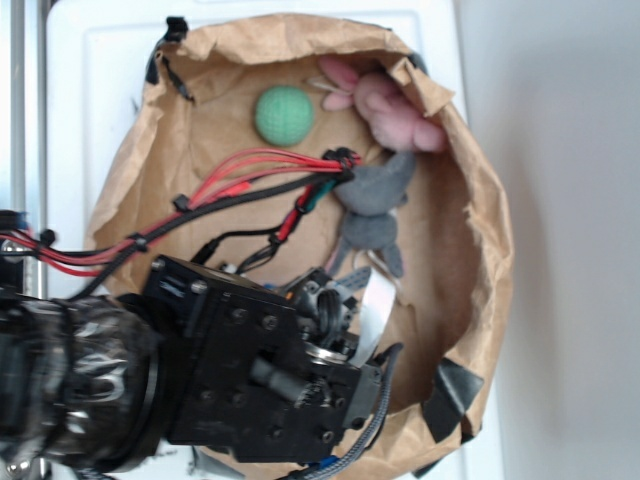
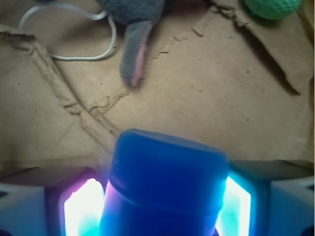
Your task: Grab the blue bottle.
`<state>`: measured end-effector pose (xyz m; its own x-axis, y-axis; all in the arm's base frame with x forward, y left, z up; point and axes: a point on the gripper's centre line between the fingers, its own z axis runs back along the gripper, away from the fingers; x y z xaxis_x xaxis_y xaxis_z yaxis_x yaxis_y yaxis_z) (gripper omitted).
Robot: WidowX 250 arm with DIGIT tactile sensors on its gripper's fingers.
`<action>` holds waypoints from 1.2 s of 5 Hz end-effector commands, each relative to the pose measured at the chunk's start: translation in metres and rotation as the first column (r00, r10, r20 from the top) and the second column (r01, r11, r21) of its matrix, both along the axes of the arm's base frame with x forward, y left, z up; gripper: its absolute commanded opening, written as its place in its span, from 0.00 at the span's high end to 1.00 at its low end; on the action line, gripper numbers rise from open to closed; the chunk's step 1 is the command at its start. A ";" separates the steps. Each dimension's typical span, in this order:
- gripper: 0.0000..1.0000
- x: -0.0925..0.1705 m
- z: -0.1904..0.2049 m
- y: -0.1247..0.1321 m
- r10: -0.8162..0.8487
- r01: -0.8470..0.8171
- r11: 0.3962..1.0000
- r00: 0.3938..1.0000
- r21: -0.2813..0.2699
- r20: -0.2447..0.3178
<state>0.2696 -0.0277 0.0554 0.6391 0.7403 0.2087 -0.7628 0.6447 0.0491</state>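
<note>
Exterior view: arm (image 1: 230, 370) leans over the brown paper bag (image 1: 470, 290), hiding gripper and bottle. Inside the bag, grey plush toy (image 1: 375, 205) lies at centre, pink plush toy (image 1: 385, 105) beyond it by the far rim, green knitted ball (image 1: 284, 114) beside the pink one.

Wrist view: blue bottle (image 2: 165, 184) sits between the gripper's (image 2: 160, 204) glowing pads (image 2: 83, 209), both pressed against its sides. Grey ear and white cord (image 2: 83, 54) lie beyond it.
</note>
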 end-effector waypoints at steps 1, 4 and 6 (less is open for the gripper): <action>1.00 -0.002 0.077 0.017 -0.021 0.022 0.999 0.999 -0.028 0.032; 1.00 -0.008 0.142 0.072 0.095 -0.106 0.993 0.980 0.055 0.173; 1.00 -0.019 0.159 0.098 0.122 -0.124 0.992 0.976 0.000 0.182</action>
